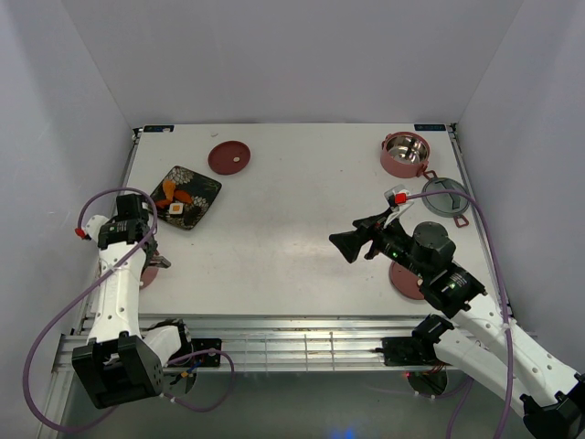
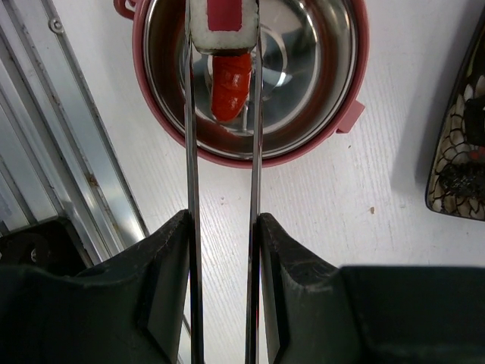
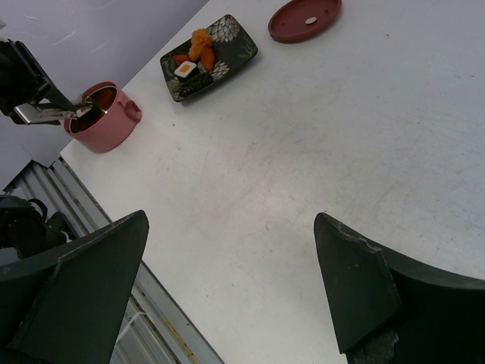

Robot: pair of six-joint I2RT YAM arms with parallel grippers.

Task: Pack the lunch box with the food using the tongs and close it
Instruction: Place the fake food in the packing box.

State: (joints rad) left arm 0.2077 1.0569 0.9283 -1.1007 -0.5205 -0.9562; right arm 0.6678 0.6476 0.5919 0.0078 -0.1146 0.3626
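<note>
Left gripper (image 2: 223,220) fills the bottom of its wrist view, its jaws squeezed on the two thin arms of the tongs (image 2: 191,152). Between the tong arms sits a white roll (image 2: 222,19) with a red centre, over the steel inside of a red lunch-box bowl (image 2: 220,159) at the near left edge of the table (image 1: 292,210). An orange-red piece (image 2: 229,83) shows just below the roll; whether it is held or lies in the bowl is unclear. More food (image 1: 174,195) lies on the dark patterned plate (image 1: 203,189) nearby. The right gripper (image 3: 231,216) hangs over bare table, jaws spread wide, holding nothing. A second bowl (image 1: 405,154) stands far right, and a red lid (image 1: 228,157) lies beyond the plate.
</note>
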